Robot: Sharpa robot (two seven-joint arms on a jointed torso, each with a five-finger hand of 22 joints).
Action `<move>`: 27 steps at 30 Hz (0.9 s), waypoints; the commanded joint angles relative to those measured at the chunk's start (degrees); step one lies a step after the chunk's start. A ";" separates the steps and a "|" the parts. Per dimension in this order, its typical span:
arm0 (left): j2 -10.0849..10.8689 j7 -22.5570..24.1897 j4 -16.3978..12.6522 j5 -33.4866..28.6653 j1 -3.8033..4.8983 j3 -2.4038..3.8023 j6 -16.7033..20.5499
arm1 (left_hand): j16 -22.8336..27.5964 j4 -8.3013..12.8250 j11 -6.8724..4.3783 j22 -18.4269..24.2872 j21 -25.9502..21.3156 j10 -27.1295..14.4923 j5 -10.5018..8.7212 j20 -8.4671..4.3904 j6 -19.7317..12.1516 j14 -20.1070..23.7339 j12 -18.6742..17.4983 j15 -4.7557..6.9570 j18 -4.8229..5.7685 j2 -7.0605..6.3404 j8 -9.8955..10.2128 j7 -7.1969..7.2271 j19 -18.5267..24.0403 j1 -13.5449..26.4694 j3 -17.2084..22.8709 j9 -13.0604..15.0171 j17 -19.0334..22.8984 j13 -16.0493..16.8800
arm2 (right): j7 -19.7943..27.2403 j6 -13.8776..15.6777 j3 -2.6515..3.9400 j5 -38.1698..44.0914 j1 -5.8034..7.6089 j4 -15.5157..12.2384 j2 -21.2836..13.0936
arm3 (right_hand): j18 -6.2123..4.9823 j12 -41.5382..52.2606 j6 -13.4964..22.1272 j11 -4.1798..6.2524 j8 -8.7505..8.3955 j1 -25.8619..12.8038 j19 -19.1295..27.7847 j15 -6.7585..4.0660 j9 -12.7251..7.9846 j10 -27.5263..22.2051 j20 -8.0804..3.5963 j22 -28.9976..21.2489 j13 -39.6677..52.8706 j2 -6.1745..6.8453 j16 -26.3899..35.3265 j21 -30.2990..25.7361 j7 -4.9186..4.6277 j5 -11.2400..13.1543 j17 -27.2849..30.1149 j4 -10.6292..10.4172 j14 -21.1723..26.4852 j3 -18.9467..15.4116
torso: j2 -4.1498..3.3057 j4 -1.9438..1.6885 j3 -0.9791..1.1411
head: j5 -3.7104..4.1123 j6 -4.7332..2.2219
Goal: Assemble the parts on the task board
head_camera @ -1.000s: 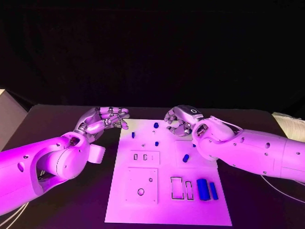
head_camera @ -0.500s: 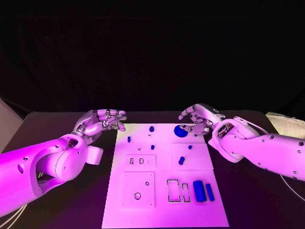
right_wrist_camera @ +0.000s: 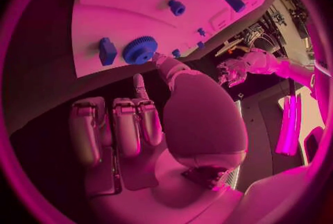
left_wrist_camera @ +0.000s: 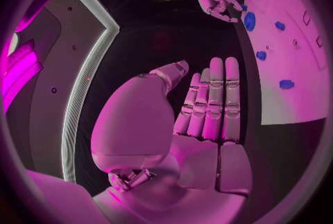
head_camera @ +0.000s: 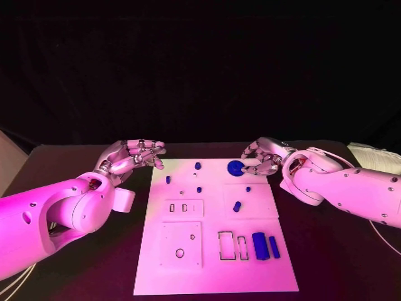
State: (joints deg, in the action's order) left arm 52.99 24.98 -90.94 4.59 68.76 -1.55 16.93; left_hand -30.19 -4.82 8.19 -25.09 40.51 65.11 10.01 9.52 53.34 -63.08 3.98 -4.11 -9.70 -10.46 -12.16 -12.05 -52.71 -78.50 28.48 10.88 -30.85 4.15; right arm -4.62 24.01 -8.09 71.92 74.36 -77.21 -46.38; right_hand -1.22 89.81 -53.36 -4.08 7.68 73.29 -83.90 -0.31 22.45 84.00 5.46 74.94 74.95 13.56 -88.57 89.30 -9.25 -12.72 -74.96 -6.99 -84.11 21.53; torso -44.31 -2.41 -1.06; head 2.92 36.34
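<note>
The task board (head_camera: 214, 263) lies flat on the black table (head_camera: 65, 160). My right hand (head_camera: 265, 157) sits at the board's far right corner, fingers curled, holding nothing; the blue gear (head_camera: 235, 167) lies on the board just beside my fingertips (right_wrist_camera: 158, 59) (contact cannot be confirmed). A small blue block (right_wrist_camera: 107, 50) stands next to the gear. My left hand (head_camera: 131, 157) hovers off the board's far left corner, released, fingers loosely extended. 2 blue bars (head_camera: 265, 246) lie near the board's near right edge; smaller parts are too small to identify.
</note>
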 commanded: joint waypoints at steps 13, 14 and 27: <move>-0.19 0.01 -0.02 0.49 0.05 0.05 -1.39 | -0.40 0.18 -0.04 -0.11 0.41 -0.38 -0.25 -0.02 -0.24 -0.52 0.34 0.06 -0.65 0.22 0.10 -0.02 0.27 0.13 -0.04 0.05 -0.10 0.02 | -6.87 -2.27 0.04 -0.02 0.01 1.37 2.26 | 1.22 0.19 0.36 -0.35 0.16 0.15 -6.10 0.45 -0.11 6.00 0.53 15.06 15.05 -0.63 -0.49 0.70 0.03 -0.35 -11.52 -0.66 -5.16 -1.65 | 0.01 -0.01 -0.10 | -0.25 0.88; -0.19 -0.01 0.00 0.49 0.05 0.05 -1.39 | -0.40 0.18 -0.04 -0.11 0.41 -0.38 -0.25 -0.02 -0.24 -0.52 0.34 0.06 -0.65 0.22 0.10 -0.02 0.27 0.13 -0.04 0.05 -0.10 0.02 | -6.97 -2.23 0.04 -0.29 0.01 1.45 2.41 | 1.22 0.19 0.36 -0.35 0.17 0.17 -6.10 0.45 -0.11 6.00 0.53 15.06 15.05 -0.64 -0.50 0.70 0.03 -0.36 -11.53 -0.67 -5.16 -1.67 | 0.01 0.00 -0.11 | -0.32 0.85; -0.25 -0.15 0.16 0.49 0.05 0.05 -1.44 | -0.57 0.18 -0.03 -0.25 0.62 -0.41 -0.25 -0.02 -0.26 -0.49 0.35 0.05 -0.65 0.23 0.11 -0.03 0.33 0.16 -0.03 0.06 -0.20 0.01 | -7.61 -3.51 0.04 -1.04 -0.12 2.50 4.20 | 1.22 0.19 0.40 -0.36 0.18 0.33 -6.10 0.46 -0.13 6.00 0.54 15.06 15.05 -0.79 -0.51 0.70 0.02 -0.42 -11.56 -0.75 -5.17 -1.83 | 0.10 -0.04 -0.05 | -0.61 1.05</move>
State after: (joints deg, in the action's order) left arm 52.86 24.64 -90.70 4.84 68.75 -1.54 16.59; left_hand -30.39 -4.82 8.19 -25.28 40.99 65.12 10.01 9.53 53.34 -63.08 3.98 -4.11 -9.70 -10.46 -12.17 -12.05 -52.71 -78.50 28.47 10.87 -30.99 4.15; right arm -11.65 21.81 -8.07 70.84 74.29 -74.79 -42.26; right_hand -0.37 89.80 -53.34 -4.08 7.68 73.52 -84.11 -0.31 22.41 84.00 5.66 74.92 74.92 13.34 -88.77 89.80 -9.28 -12.99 -74.94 -7.75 -84.12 19.99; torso -44.25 -2.37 -1.13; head 2.36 37.37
